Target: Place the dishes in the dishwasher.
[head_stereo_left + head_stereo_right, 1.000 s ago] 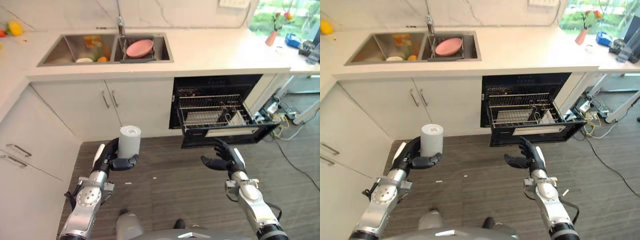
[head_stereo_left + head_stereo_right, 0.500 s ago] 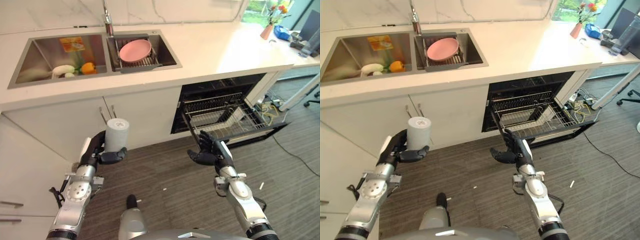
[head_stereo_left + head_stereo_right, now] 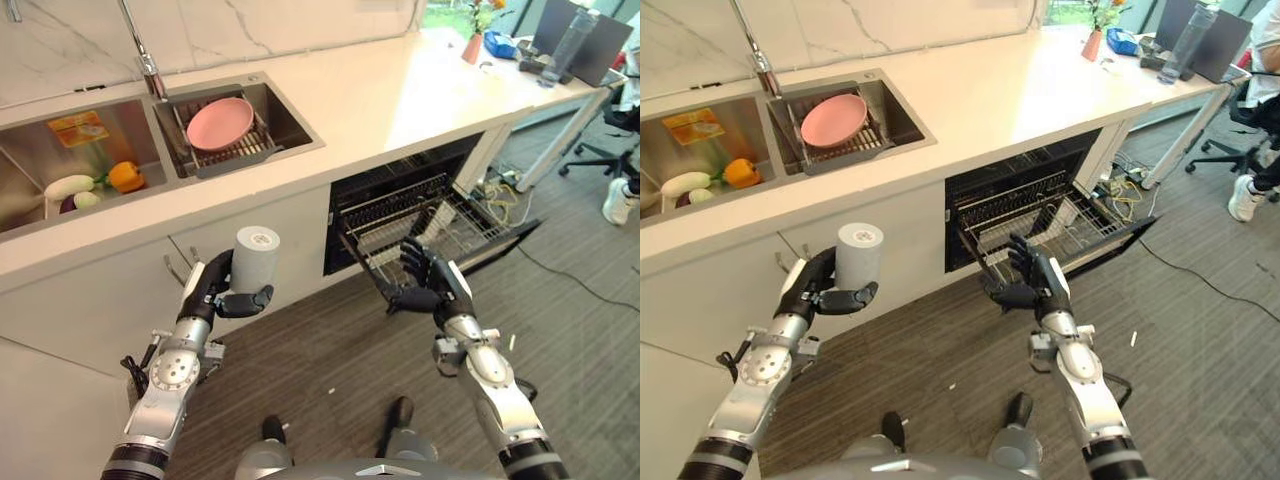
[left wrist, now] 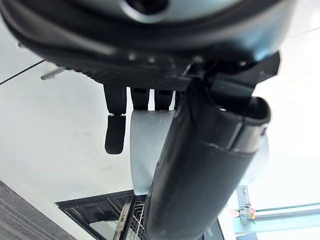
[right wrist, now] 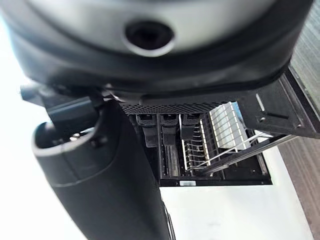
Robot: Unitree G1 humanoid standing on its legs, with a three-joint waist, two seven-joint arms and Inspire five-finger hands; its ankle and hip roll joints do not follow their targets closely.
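Grey cup (image 3: 255, 264), lower left of frame, stays clasped in the left hand (image 3: 214, 293); right hand (image 3: 430, 288), fingers relaxed and empty, has neared the dishwasher rack (image 3: 420, 222); loading looks imminent.

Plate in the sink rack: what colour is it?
The plate is pink, lying in the dark rack in the sink; the left eye view shows it best.

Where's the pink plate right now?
The pink plate sits on a rack in the right sink basin, beside the faucet, up and left of the open dishwasher.
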